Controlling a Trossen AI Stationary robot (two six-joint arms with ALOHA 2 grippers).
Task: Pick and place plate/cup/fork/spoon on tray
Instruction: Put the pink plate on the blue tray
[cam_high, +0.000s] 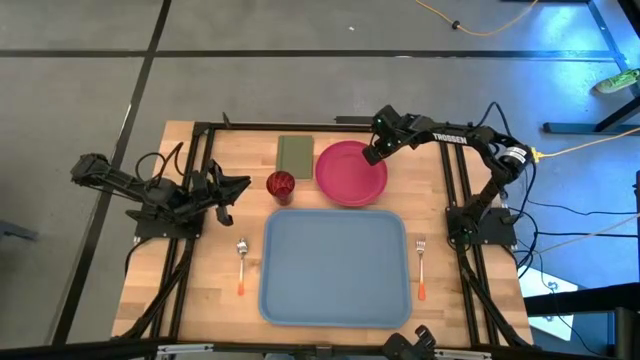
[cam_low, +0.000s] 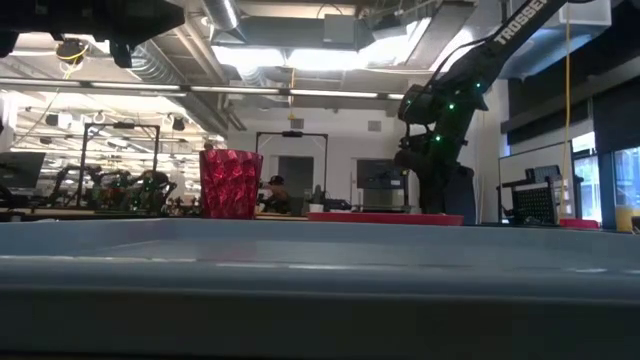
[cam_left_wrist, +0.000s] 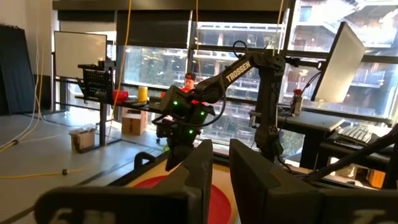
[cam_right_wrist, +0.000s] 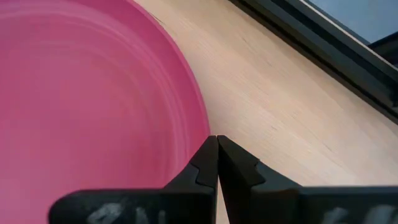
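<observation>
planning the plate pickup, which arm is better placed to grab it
Right. The right gripper is already at the far right rim of the plate, fingers together. The left gripper sits by the table's left edge, with the cup between it and the plate.

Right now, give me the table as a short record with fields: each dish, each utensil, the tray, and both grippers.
plate: on the table behind the tray, not on it
cup: upright on the table, left of the plate
spoon: on the table, left of the tray
fork: on the table, right of the tray
tray: nothing on it
green pad: behind the cup
right gripper: fingers together, at the plate's right rim
left gripper: at the table's left side, fingers slightly apart, holding nothing
</observation>
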